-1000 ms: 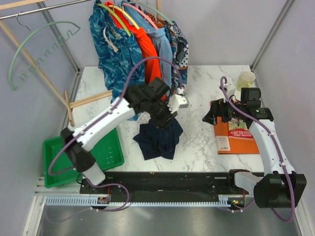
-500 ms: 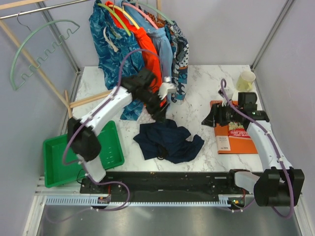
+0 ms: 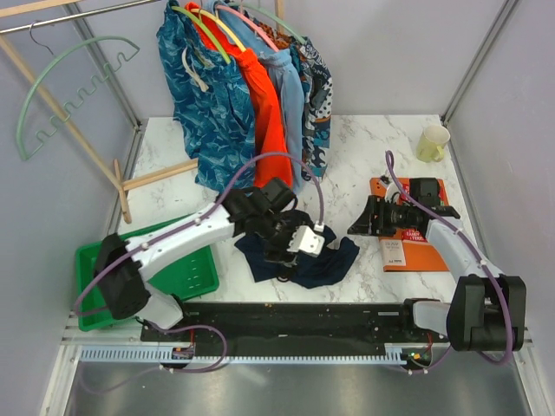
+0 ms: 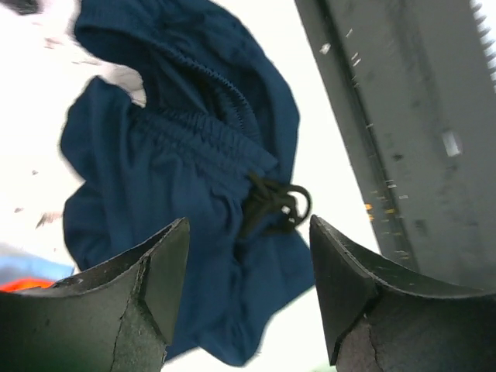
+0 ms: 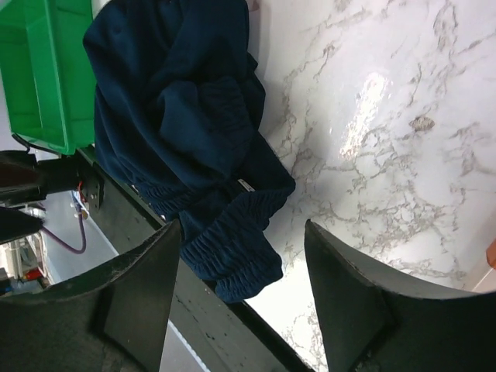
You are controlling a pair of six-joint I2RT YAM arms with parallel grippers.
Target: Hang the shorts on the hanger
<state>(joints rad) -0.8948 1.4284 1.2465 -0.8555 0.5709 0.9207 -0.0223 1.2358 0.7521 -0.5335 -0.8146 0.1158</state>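
Marble bench [image 3: 364, 165]: green tray [image 3: 195, 270] at near-L edge; orange book [image 3: 425, 247] flat at R side; pale yellow cup [image 3: 433, 142] upright, far-R corner. Rear rail: teal patterned shorts [image 3: 204, 113] and orange shorts [image 3: 267, 121] hung side by side w/ other garments. Wooden strip [image 3: 160, 175] lying at L.

The shorts [image 3: 335, 263] are soft matt cloth; the table [image 3: 373, 156] is glossy, marble-patterned.
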